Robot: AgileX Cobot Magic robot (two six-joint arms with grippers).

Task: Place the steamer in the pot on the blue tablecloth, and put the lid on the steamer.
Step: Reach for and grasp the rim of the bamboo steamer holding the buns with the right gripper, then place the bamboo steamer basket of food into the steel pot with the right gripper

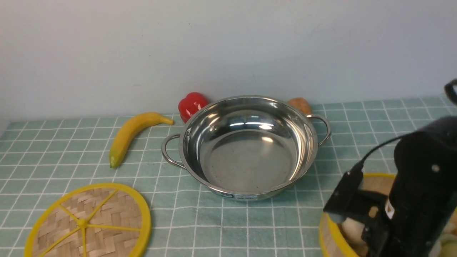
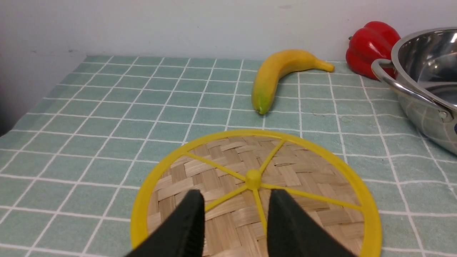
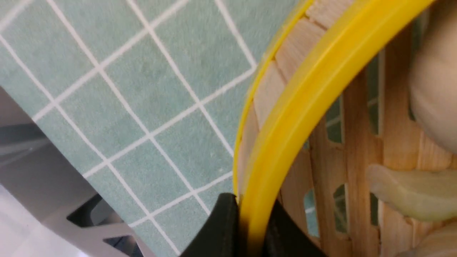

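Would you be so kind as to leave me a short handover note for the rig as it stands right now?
Right gripper: fingers closed on the yellow rim of the steamer, at the front right of the blue tablecloth.
Left gripper: open, holding nothing, poised over the lid, which lies flat at the front left.
Pot: in the middle of the cloth, empty.
Done: steamer gripped.
Left: carry the steamer into the pot, release it, then pick up the lid and set it on the steamer.
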